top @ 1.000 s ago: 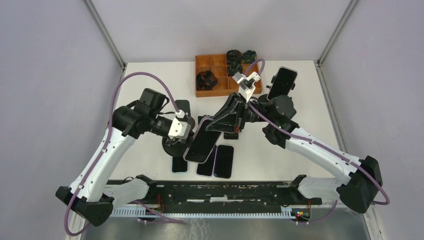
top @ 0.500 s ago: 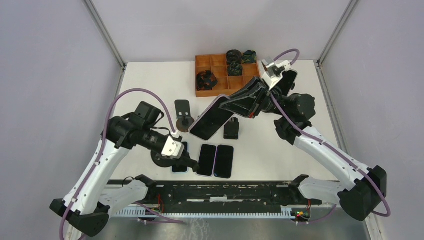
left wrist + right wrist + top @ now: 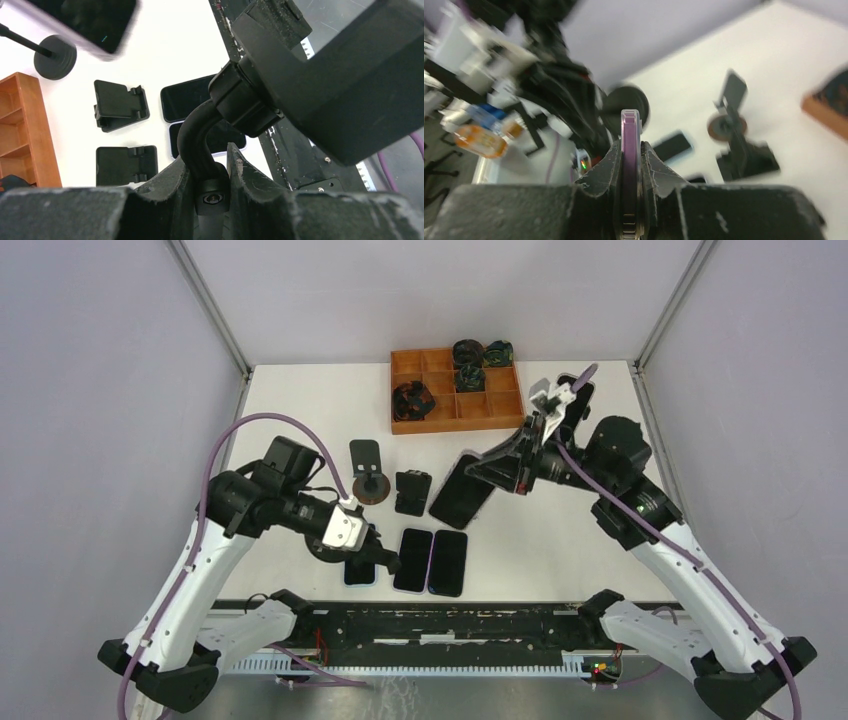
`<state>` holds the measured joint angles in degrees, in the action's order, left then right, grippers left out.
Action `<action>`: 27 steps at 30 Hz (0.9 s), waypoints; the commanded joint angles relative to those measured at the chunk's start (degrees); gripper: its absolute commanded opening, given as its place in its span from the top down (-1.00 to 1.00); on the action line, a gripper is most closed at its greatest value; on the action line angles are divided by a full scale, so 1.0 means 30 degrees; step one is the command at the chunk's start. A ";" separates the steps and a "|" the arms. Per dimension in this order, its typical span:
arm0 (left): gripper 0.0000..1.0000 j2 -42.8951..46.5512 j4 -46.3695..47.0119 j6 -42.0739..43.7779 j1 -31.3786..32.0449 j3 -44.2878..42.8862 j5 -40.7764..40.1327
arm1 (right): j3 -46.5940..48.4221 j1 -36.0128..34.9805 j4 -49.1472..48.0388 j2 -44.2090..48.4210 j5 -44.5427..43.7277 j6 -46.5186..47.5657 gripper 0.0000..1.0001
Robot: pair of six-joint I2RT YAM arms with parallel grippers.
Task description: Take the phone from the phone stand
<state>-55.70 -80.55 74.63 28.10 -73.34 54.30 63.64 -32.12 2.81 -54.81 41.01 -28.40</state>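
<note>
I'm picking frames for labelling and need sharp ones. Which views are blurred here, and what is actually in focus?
Right wrist view: background heavily motion-smeared; only the phone, edge-on in the right tool, is crisp. Left wrist view: mostly sharp, stand neck in the left tool clear, but the phone at top left is smeared. Top view: mostly sharp, evenly lit, soft shadows.

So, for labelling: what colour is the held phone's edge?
Purple; the phone shows best in the right wrist view.
</note>
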 commanded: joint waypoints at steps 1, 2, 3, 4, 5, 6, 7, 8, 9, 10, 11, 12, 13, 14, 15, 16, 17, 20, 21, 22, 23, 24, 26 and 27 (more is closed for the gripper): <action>0.96 0.0071 0.1508 -0.0904 0.0054 -0.0895 0.1013 | -0.2088 0.0084 0.7458 0.1219 -0.2359 0.4046 1.00; 0.96 0.0035 0.1517 -0.0889 0.0058 -0.0895 0.1053 | -0.2743 0.0087 0.7889 0.1418 -0.2690 0.4238 1.00; 0.96 0.0024 0.1558 -0.0891 0.0041 -0.0898 0.1088 | -0.3299 0.0122 0.8037 0.1523 -0.2853 0.4281 1.00; 0.96 0.0034 0.1629 -0.0983 0.0050 -0.0895 0.1136 | -0.3961 0.0105 0.8004 0.1564 -0.2811 0.4253 1.00; 0.96 0.0046 0.1744 -0.1060 0.0044 -0.0924 0.1153 | -0.4507 0.0105 0.7996 0.1546 -0.2745 0.4307 1.00; 0.96 0.0036 0.1780 -0.1110 0.0061 -0.0950 0.1173 | -0.4906 0.0106 0.8054 0.1441 -0.2795 0.4418 1.00; 0.96 0.0076 0.1849 -0.1164 0.0045 -0.0990 0.1165 | -0.5372 0.0118 0.8012 0.1289 -0.2815 0.4497 1.00; 0.96 0.0077 0.1863 -0.1218 0.0058 -0.1024 0.1142 | -0.5771 0.0097 0.7916 0.1083 -0.2806 0.4591 1.00; 0.96 0.0095 0.1861 -0.1225 0.0041 -0.1061 0.1121 | -0.6323 0.0124 0.7721 0.0898 -0.2754 0.4638 1.00; 0.96 0.0123 0.1861 -0.1199 0.0050 -0.1095 0.1114 | -0.6809 0.0116 0.7418 0.0663 -0.2643 0.4634 1.00; 0.96 0.0156 0.1883 -0.1197 0.0051 -0.1107 0.1099 | -0.7383 0.0109 0.7117 0.0408 -0.2670 0.4669 1.00; 0.96 0.0193 0.1904 -0.1208 0.0058 -0.1126 0.1112 | -0.7868 0.0108 0.6865 0.0049 -0.2712 0.4756 1.00; 0.96 0.0212 0.1932 -0.1249 0.0041 -0.1107 0.1106 | -0.8241 0.0097 0.6558 -0.0306 -0.2743 0.4877 1.00; 0.96 0.0200 0.1947 -0.1265 0.0043 -0.1108 0.1109 | -0.8658 0.0090 0.6148 -0.0608 -0.2782 0.4930 1.00; 0.96 0.0199 0.1949 -0.1304 0.0039 -0.1116 0.1113 | -0.8957 0.0120 0.5572 -0.0914 -0.2964 0.4898 1.00; 0.96 0.0198 0.1949 -0.1320 0.0061 -0.1102 0.1110 | -0.9165 0.0114 0.5287 -0.1211 -0.3271 0.4935 1.00; 0.96 0.0198 0.1953 -0.1322 0.0045 -0.1074 0.1101 | -0.9304 0.0109 0.4950 -0.1612 -0.3501 0.4955 1.00; 0.96 0.0227 0.1964 -0.1322 0.0049 -0.1043 0.1018 | -0.9688 0.0185 0.3762 -0.2781 -0.3791 0.4894 0.97; 0.96 0.0253 0.1951 -0.1304 0.0044 -0.1020 0.1003 | -0.9698 0.0190 0.3530 -0.3107 -0.4080 0.4984 0.93; 0.96 0.0275 0.1949 -0.1272 0.0054 -0.1013 0.0993 | -0.9724 0.0259 0.3229 -0.3444 -0.4253 0.5119 0.89; 0.96 0.0307 0.1953 -0.1227 0.0062 -0.0965 0.1003 | -0.9761 0.0320 0.2866 -0.3687 -0.4646 0.5273 0.81; 0.96 0.0314 0.1950 -0.1218 0.0059 -0.0944 0.1034 | -0.9786 0.0446 0.2647 -0.3873 -0.5264 0.5441 0.72; 0.96 0.0379 0.1957 -0.1233 0.0050 -0.0873 0.1127 | -0.9786 0.0647 0.2275 -0.4202 -0.6504 0.5587 0.52; 0.96 0.0422 0.1972 -0.1252 0.0055 -0.0841 0.1144 | -0.9829 0.0715 0.1933 -0.4372 -0.6791 0.5578 0.35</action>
<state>-55.81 -77.47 72.38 28.10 -73.82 54.57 34.79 -31.05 17.23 -65.95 30.92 -15.18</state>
